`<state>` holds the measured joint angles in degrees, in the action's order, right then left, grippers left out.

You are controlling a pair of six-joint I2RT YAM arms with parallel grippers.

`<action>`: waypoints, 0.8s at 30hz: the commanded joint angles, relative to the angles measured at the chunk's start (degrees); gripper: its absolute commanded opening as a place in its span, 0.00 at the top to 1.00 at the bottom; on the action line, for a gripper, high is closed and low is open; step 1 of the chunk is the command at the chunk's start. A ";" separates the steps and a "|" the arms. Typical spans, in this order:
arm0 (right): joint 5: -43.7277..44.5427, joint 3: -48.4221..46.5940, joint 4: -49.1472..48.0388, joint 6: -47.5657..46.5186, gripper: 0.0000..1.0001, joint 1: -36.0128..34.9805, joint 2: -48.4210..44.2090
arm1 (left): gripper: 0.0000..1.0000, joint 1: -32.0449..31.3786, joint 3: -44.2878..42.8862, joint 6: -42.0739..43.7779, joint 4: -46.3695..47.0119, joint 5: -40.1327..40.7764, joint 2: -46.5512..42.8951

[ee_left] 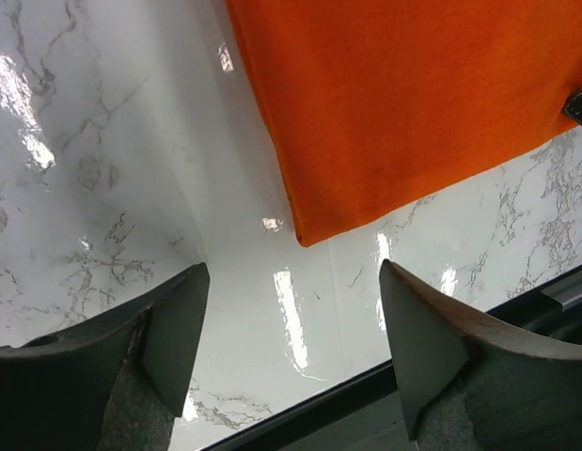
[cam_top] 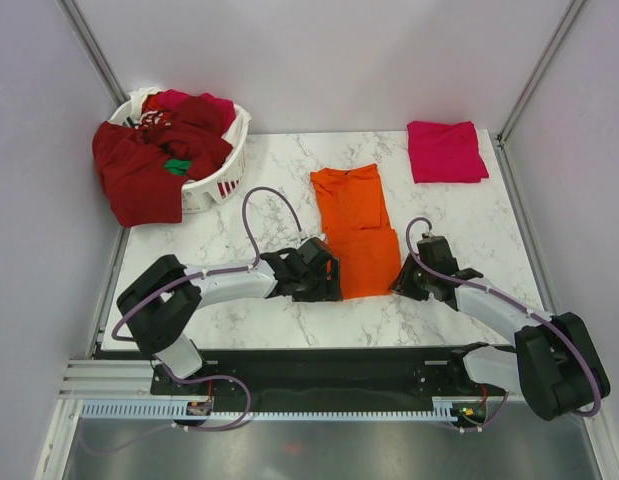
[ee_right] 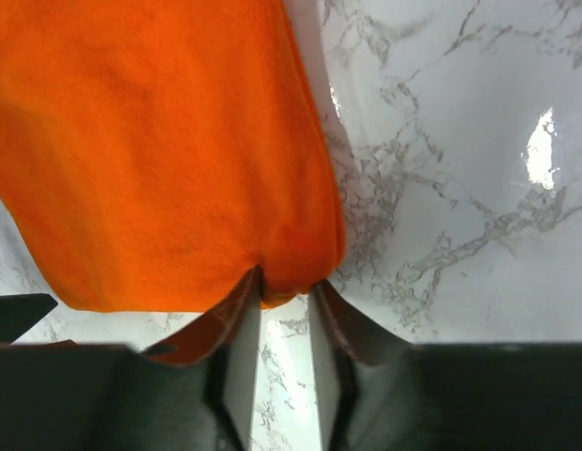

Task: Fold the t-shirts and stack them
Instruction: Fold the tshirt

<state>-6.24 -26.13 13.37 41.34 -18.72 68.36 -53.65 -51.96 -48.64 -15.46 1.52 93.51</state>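
Top view high, looking down; both wrist views close, sharing orange t-shirt [ee_left: 413,103] hem.

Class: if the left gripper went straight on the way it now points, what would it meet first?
Probably the near corner of the orange t-shirt, lying just ahead of the open left gripper. Depth is unclear, so the marble table might come first.

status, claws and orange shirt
Left claw open, just short of orange shirt. Right claw pinching its near corner. Nothing in the way.
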 commanded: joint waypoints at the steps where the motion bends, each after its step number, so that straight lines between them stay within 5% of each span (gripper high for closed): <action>1: -0.35 2.92 -0.79 0.49 0.69 -0.09 1.78 | 0.20 -0.23 1.16 -1.98 1.84 2.35 -2.90; 5: -2.63 4.42 -2.55 1.89 0.88 -1.05 1.87 | 0.21 -0.23 3.27 -1.81 1.84 3.14 -5.87; 12: -3.34 6.70 -1.41 4.35 0.99 -4.65 -3.75 | 0.18 -0.23 6.70 -2.33 2.02 4.72 -8.35; 20: -3.78 8.38 -1.15 4.98 1.00 -7.47 -3.93 | 0.25 -0.23 4.51 -3.04 5.70 3.41 -2.64; 24: -3.78 8.03 -0.62 4.54 1.00 -7.56 -4.55 | 0.39 -0.93 4.41 -5.32 7.11 1.65 -0.71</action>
<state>-9.76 -19.66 8.12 46.30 -25.67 63.70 -53.82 -46.57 -50.63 -10.87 3.86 90.96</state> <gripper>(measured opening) 0.091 0.637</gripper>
